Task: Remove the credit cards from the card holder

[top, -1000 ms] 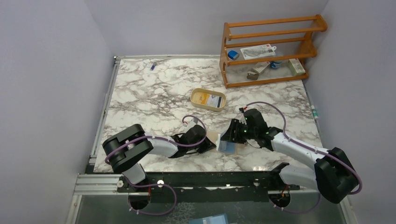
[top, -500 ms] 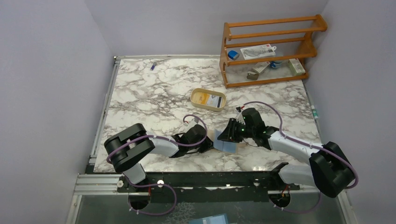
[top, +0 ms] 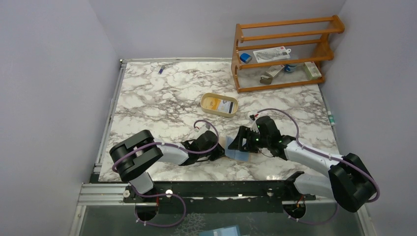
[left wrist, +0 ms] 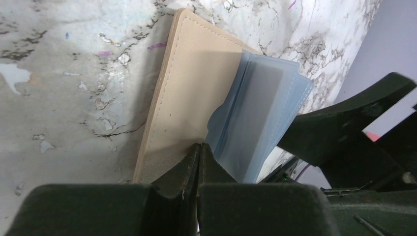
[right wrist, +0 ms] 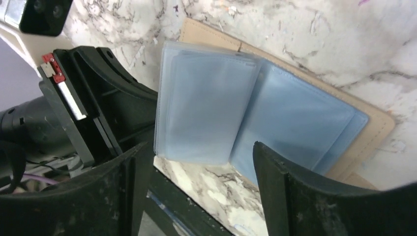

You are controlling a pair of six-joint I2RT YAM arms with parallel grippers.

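Now lying open on grey-veined marble counter [top: 157, 98], near its front edge between both arms: small beige soft bifold card holder [right wrist: 295, 115], pale blue clear plastic sleeves [left wrist: 255, 113] fanned up. Left pincer [left wrist: 196, 147] pinched fully together, tips against the beige cover. Right pincer [right wrist: 199, 147] spread wide, straddling the sleeves.

Beige card holder [right wrist: 290, 115], open, flat
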